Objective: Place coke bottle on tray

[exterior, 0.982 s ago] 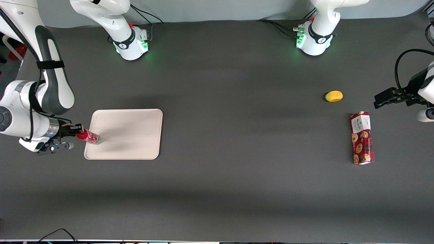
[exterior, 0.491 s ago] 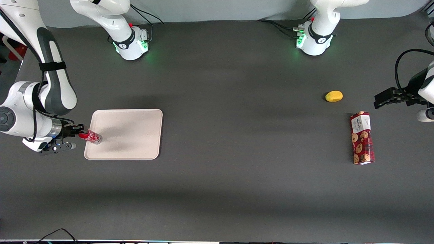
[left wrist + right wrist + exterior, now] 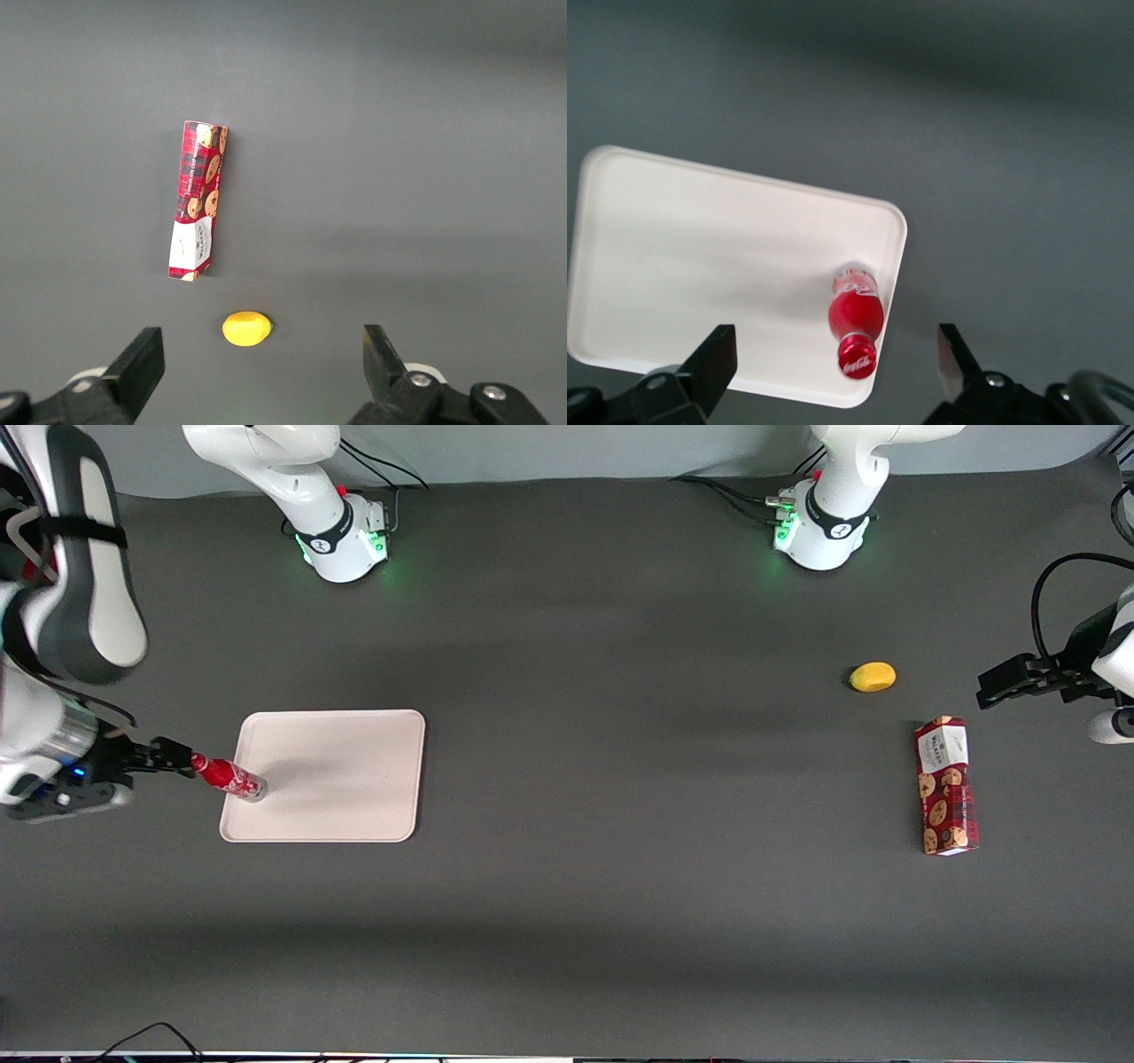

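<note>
The coke bottle (image 3: 229, 777), small and red with a red cap, stands upright on the beige tray (image 3: 345, 779), close to the tray's edge toward the working arm's end. It also shows in the right wrist view (image 3: 855, 317), cap up, at a corner of the tray (image 3: 700, 257). My right gripper (image 3: 173, 764) is open and empty, raised above the bottle. Its fingers (image 3: 713, 359) stand wide to both sides of the cap and are apart from it.
A red cookie-printed box (image 3: 946, 786) and a small yellow fruit (image 3: 873, 677) lie on the dark table toward the parked arm's end. They also show in the left wrist view, the box (image 3: 197, 200) and the fruit (image 3: 245, 328).
My gripper has let go of the bottle and risen away from it. The bottle stays standing on the tray's edge area.
</note>
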`<act>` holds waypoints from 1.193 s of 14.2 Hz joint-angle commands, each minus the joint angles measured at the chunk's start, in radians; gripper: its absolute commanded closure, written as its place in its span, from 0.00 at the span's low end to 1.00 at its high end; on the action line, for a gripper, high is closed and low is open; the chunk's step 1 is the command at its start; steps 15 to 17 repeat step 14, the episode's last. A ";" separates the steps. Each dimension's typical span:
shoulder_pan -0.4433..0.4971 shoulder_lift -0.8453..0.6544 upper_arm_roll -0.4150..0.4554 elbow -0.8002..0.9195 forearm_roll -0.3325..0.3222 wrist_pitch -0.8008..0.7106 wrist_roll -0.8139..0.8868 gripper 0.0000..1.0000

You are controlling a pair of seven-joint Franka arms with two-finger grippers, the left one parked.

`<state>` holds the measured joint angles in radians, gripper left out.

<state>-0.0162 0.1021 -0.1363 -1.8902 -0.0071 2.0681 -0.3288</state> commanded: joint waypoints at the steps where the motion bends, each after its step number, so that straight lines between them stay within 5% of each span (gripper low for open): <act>1: 0.007 -0.139 0.021 0.020 0.022 -0.070 0.028 0.00; 5: 0.008 -0.148 0.063 0.196 0.038 -0.373 0.223 0.00; 17: 0.009 -0.190 0.127 0.220 0.002 -0.392 0.399 0.00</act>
